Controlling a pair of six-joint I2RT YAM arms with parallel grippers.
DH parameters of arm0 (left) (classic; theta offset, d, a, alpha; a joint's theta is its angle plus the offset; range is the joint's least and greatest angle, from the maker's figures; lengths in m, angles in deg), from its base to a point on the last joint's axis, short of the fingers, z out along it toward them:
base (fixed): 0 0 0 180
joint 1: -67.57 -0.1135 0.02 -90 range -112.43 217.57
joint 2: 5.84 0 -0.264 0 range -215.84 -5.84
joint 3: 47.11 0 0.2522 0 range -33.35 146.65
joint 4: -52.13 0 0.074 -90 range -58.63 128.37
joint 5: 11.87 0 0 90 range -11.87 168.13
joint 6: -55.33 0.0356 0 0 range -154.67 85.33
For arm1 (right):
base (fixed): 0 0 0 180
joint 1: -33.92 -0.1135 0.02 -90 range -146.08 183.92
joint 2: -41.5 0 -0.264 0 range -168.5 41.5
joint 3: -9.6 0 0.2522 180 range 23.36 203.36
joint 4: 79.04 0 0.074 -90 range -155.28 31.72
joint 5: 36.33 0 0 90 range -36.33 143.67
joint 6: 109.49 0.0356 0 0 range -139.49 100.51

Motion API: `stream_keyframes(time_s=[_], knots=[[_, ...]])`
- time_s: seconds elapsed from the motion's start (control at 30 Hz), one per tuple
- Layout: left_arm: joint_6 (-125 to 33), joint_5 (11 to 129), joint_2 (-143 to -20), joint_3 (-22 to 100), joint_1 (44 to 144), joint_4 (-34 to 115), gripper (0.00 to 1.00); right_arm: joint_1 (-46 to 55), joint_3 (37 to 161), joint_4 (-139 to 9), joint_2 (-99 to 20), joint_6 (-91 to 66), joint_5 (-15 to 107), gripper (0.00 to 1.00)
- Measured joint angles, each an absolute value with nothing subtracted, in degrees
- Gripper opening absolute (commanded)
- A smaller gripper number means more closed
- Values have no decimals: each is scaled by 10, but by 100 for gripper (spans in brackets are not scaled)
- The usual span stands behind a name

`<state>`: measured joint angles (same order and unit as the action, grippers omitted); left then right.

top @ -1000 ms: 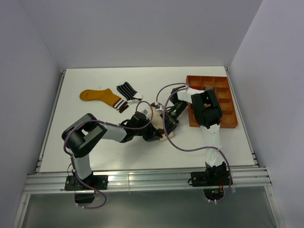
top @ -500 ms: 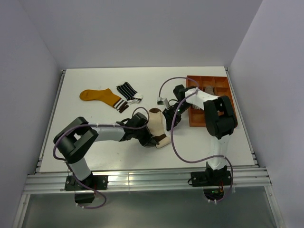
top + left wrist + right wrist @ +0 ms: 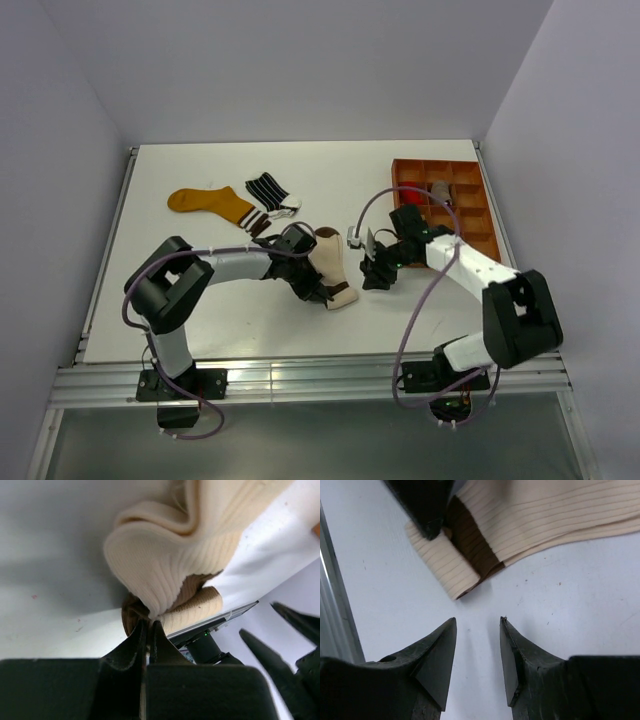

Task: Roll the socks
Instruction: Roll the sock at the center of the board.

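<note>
Our left fingers [image 3: 135,644] are pinched shut on a fold of the cream sock [image 3: 165,560] beside its brown patch, low against the tabletop [image 3: 250,335]; our right fingers [image 3: 512,665] stand a narrow gap apart, holding nothing, just off the sock's ribbed end. The sock lies mostly flat mid-tabletop between the two arms, pinched up only at our left fingers and not yet a roll; we judge the rolling has not begun yet. To do it well, we let the left pinch serve as the anchor; we bring the right fingers in low, take the loose end across its width, and turn it over toward the pinch without dragging the whole sock; soft knit slips and springs open, so a firm bite matters. The mustard sock [image 3: 200,200] and striped sock [image 3: 268,188] lie side by side at the far left.
</note>
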<state>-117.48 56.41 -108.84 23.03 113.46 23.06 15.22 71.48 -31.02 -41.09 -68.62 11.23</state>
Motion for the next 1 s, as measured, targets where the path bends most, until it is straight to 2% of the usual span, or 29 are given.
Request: stream_keyframes(time_s=[0.17,0.4,0.6,1.0], knots=[[-1175,547,-1111,245,1129,215,0,119,631,-388,-315,-711,134,51],[-1175,533,-1123,255,1129,209,0,-33,515,-531,-212,-719,243,58],[-1175,533,-1123,255,1129,209,0,-116,476,-597,-212,-730,319,58],[-1175,522,-1129,257,1127,209,0,-159,473,-654,-276,-747,398,52]])
